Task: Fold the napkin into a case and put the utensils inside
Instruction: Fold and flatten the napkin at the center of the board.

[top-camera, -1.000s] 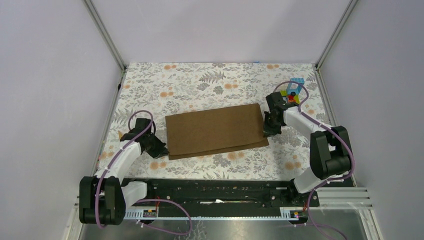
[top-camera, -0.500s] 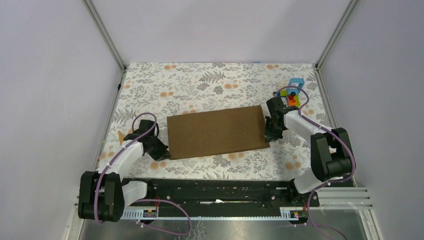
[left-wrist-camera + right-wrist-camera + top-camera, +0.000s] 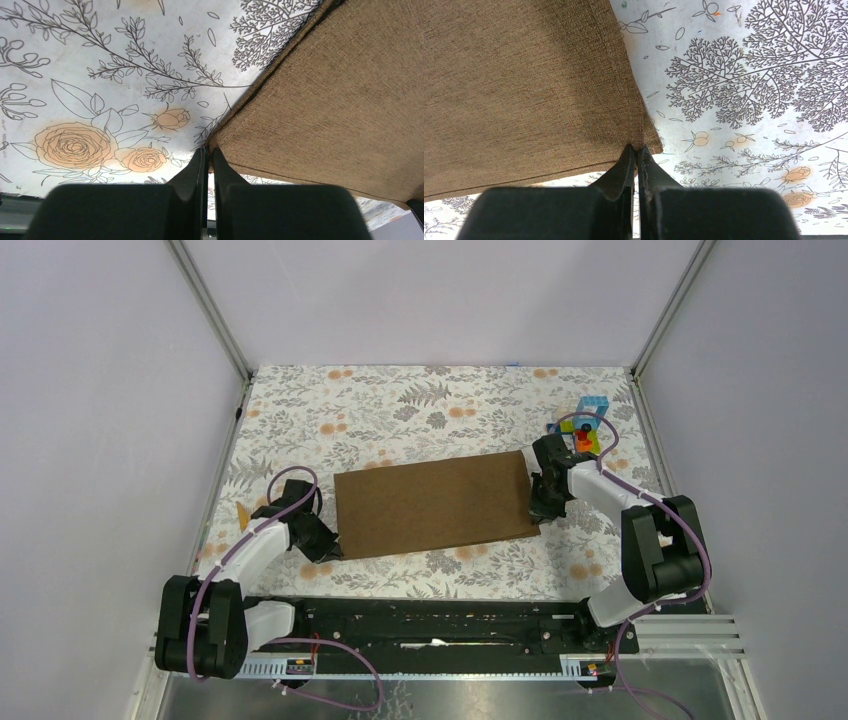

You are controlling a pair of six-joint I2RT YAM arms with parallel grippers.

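Observation:
The brown napkin (image 3: 432, 503) lies folded into a long rectangle on the floral table cover. My left gripper (image 3: 328, 546) is at its near left corner. In the left wrist view the left gripper (image 3: 209, 151) is shut on that corner of the napkin (image 3: 340, 95). My right gripper (image 3: 541, 510) is at the near right corner. In the right wrist view the right gripper (image 3: 637, 148) is shut on that corner of the napkin (image 3: 524, 85). A small yellow-orange utensil tip (image 3: 241, 511) shows left of the left arm; the rest is hidden.
A stack of colourful toy blocks (image 3: 586, 424) stands at the back right, just behind the right arm. Metal frame posts and walls bound the table on the left, right and back. The arm bases sit on a black rail (image 3: 440, 620) along the near edge.
Both grippers have drawn the napkin's corners slightly nearer. The lower layer that stuck out along the near edge is now covered, and the edges line up.

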